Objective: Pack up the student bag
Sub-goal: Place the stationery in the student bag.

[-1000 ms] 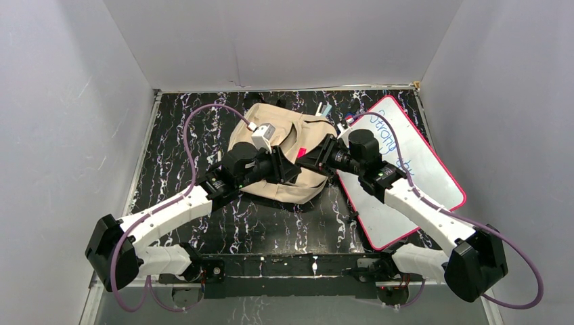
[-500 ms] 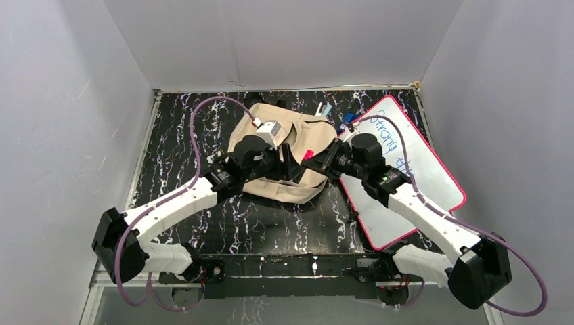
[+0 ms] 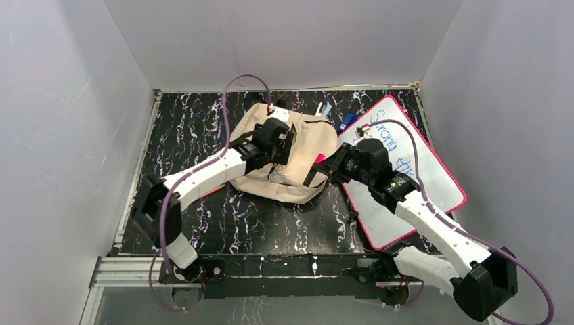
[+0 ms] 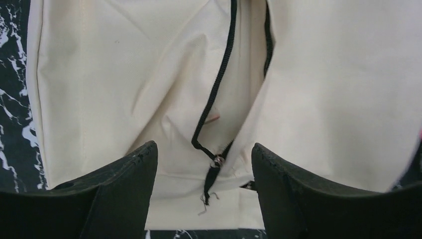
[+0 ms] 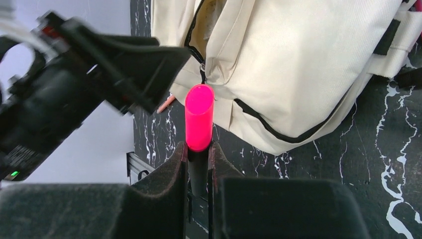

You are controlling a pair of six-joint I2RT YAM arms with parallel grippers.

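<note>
The beige student bag lies flat on the black marbled table; it also shows in the left wrist view and the right wrist view. Its black zipper is partly open, with the pull hanging at the low end. My left gripper hovers over the bag, open and empty, its jaws on either side of the zipper pull. My right gripper is shut on a marker with a pink cap, just off the bag's near right edge, cap pointing toward the back.
A pink-framed whiteboard with blue writing lies right of the bag, under my right arm. Small blue and white items lie at the back between bag and board. A thin reddish stick lies by the bag's near-left edge. Grey walls enclose the table.
My left arm has stretched farther out, moving its gripper from the bag's near side to over its middle. My right gripper has drawn back slightly toward me with the marker.
</note>
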